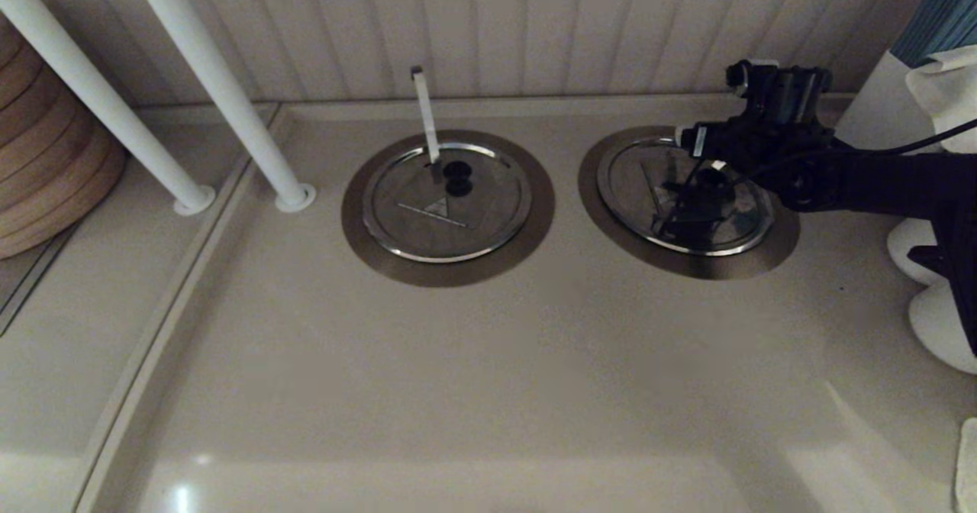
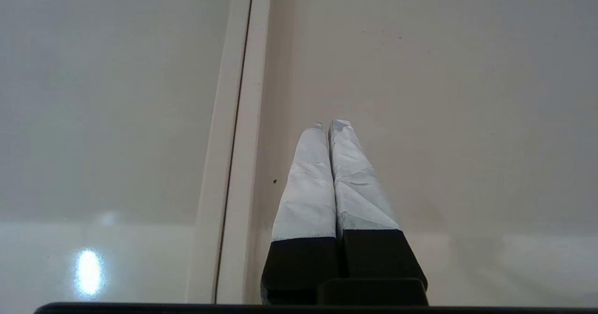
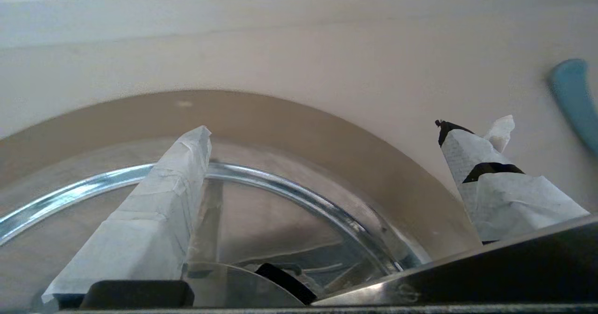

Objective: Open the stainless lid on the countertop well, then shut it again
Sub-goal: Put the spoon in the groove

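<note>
The stainless lid (image 1: 649, 192) lies seated in the countertop well, whose dull grey-brown collar (image 1: 710, 266) rings it at the right of the counter. My right gripper (image 1: 711, 171) hovers just above the lid's middle, hiding the knob. Seen from the right wrist, the gripper (image 3: 324, 129) is open, its taped fingers (image 3: 154, 220) spread wide over the lid's shiny rim (image 3: 280, 188) and the collar (image 3: 327, 132). A flat metal strip (image 3: 467, 272) crosses close to that camera. My left gripper (image 2: 329, 124) is shut on nothing over bare counter, out of the head view.
A twin lid (image 1: 446, 204) with a near-vertical strip (image 1: 425, 116) sits left of the task lid. Two white posts (image 1: 221, 85) and a stack of wooden rings (image 1: 46, 162) stand at the back left. White objects (image 1: 943, 322) crowd the right edge.
</note>
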`<state>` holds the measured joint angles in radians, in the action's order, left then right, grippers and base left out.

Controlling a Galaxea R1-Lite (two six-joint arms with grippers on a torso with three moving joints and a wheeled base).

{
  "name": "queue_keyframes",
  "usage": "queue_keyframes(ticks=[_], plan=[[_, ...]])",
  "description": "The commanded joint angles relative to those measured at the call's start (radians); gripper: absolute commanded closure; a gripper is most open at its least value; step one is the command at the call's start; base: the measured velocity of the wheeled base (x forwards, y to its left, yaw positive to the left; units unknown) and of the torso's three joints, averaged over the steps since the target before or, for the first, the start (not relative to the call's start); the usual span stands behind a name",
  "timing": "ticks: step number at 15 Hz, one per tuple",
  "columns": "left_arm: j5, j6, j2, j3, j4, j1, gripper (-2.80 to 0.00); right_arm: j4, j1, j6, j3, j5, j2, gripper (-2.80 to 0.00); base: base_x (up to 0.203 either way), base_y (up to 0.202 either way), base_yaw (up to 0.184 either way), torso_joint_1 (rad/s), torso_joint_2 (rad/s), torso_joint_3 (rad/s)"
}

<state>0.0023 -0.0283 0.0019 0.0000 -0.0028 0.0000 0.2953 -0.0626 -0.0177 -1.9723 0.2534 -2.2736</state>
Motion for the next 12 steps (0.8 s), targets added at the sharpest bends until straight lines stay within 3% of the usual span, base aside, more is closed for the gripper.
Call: queue_keyframes(ticks=[1, 12], plan=[[0.001, -0.001, 0.000, 0.000, 0.000, 0.000, 0.00, 0.016, 0.001, 0.001, 0.000, 0.001, -0.013, -2.80, 0.000, 0.000, 0.000, 0.000, 0.00, 0.000], [0.001, -0.001, 0.000, 0.000, 0.000, 0.000, 0.00, 0.125, 0.001, 0.016, 0.001, -0.014, -0.035, -2.80, 0.000, 0.000, 0.000, 0.000, 0.00, 0.000]])
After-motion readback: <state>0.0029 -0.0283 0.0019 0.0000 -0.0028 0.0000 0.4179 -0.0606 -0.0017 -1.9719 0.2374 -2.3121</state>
